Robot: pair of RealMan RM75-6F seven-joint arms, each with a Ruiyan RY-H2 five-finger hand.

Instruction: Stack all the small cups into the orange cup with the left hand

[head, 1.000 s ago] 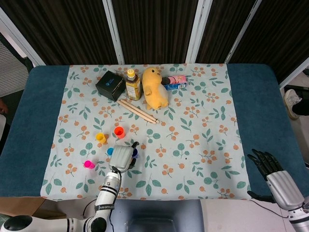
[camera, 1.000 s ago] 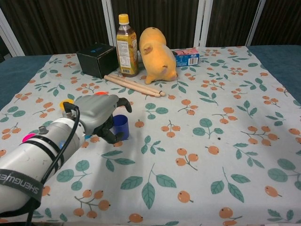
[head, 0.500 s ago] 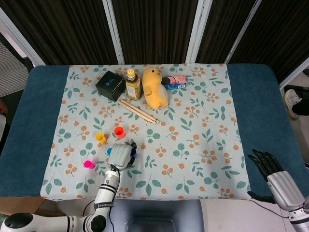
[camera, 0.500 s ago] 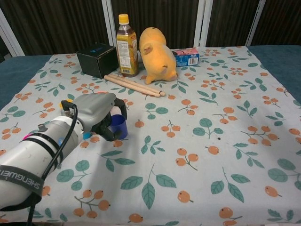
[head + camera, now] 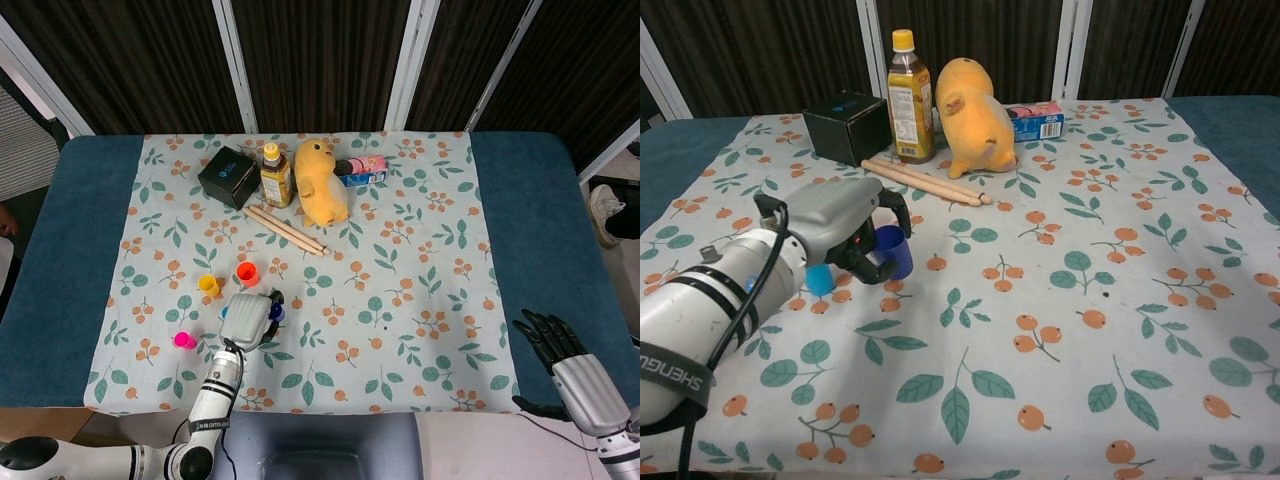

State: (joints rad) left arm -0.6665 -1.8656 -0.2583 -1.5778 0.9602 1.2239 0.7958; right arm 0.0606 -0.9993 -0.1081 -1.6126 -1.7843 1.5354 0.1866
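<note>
Orange cup (image 5: 247,272) stands upright on the floral tablecloth (image 5: 420,250) in the head view, with a yellow cup (image 5: 208,285) just to its left and a pink cup (image 5: 184,340) nearer the front edge. The left hand (image 5: 250,318) lies just in front of the orange cup, its grey back turned up to the camera, the forearm running down toward the front edge of the table. A dark blue cup (image 5: 275,312) peeks out at the hand's right side, and a sliver of a light blue cup (image 5: 226,313) shows at its left. The right hand (image 5: 568,358) hovers over the table at the lower right, fingers straight and apart, holding nothing. Farther back sit a black box (image 5: 229,176), a tea bottle (image 5: 275,175), a yellow plush toy (image 5: 320,181), a small carton (image 5: 362,170) and two wooden sticks (image 5: 284,229).

From the chest view, the left hand (image 5: 845,225) reaches in from the lower left, palm facing down and to the right, its black fingers (image 5: 869,263) curled around the dark blue cup (image 5: 894,250) and gripping it. The light blue cup (image 5: 819,279) sits on the cloth just under the wrist. The orange cup is hidden behind the hand here.
</note>
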